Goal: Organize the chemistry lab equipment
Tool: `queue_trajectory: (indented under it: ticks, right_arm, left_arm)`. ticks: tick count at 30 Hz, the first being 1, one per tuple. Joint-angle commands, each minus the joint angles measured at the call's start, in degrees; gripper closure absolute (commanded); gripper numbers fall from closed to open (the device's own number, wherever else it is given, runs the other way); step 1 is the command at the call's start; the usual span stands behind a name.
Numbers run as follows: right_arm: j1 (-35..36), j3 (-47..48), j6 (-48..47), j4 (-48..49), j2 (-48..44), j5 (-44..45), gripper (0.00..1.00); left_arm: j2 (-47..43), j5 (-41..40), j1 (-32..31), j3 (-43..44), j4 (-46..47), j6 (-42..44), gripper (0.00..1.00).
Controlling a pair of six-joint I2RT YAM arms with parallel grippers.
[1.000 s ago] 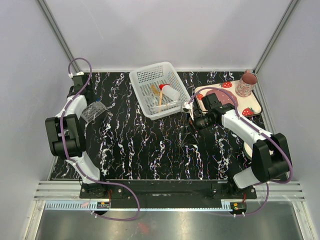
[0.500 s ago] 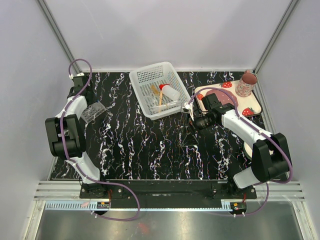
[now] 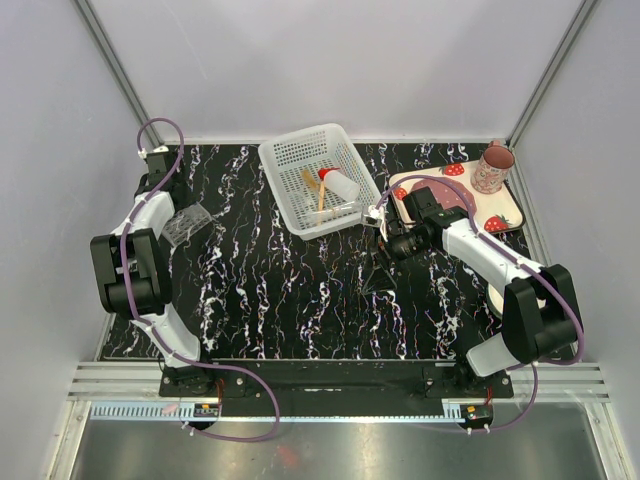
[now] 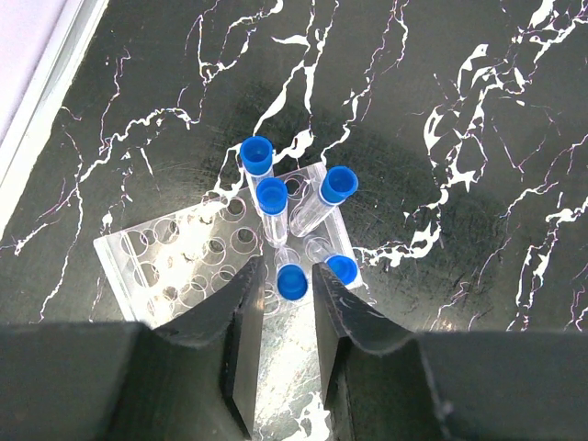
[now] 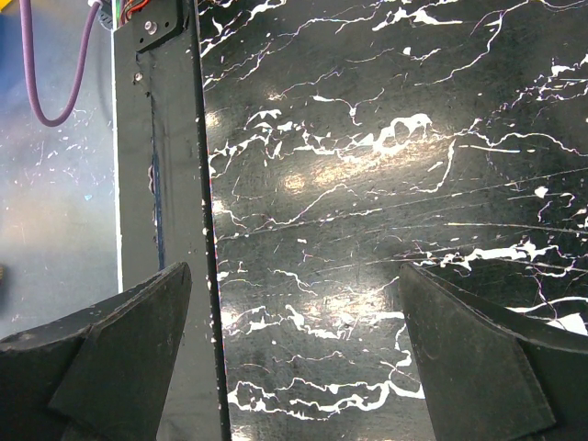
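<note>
**Top external view.** Compared with the earlier pictures from this camera, no item had changed place, and both arms were in nearly the same pose. The white perforated plastic basket (image 3: 320, 180) stood at the far centre of the black, white-veined marble-pattern table (image 3: 300, 290). It contained the translucent squeeze bottle with a red cap (image 3: 338, 184), lying on its side. The thin orange wooden sticks (image 3: 311, 186) lay just beside the bottle. The strawberry-print tray (image 3: 508, 205) lay at the far right. It carried a pink plate (image 3: 462, 192) and, at its far corner, an upright pink patterned mug (image 3: 493, 168). The right gripper (image 3: 382, 232) hung between basket and tray, near the basket's corner. The clear plastic tube rack (image 3: 185, 224) lay near the table's left edge, beneath the left gripper (image 3: 170, 205).

**Left wrist view.** The rack held five small clear tubes with blue caps (image 4: 338, 184), all grouped at one end. The three farther tubes leaned; the two nearer ones were seen almost end-on. The left gripper's jaws stood a narrow way apart, one on each side of the nearest cap. A thin gap showed on both sides of the cap, so the jaws clamped nothing.

**Right wrist view.** The right gripper's jaws were spread wide, with only bare tabletop between them. A black frame rail (image 5: 170, 184) ran along the table edge at the left. A purple cable (image 5: 37, 83) looped beyond it.
</note>
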Motion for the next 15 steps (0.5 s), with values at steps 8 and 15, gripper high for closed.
queue_trajectory:
  ticks: [8, 15]
  right_arm:
    - [-0.1, 1.6, -1.4, -0.1, 0.0, 0.3, 0.00]
    - [-0.4, 1.7, -1.7, -0.1, -1.4, 2.8, 0.00]
  left_arm:
    - [-2.1, 0.1, 0.0, 0.3, 1.6, -0.5, 0.63]
    - [-11.2, 0.8, 0.4, -2.1, 1.8, -0.4, 0.41]
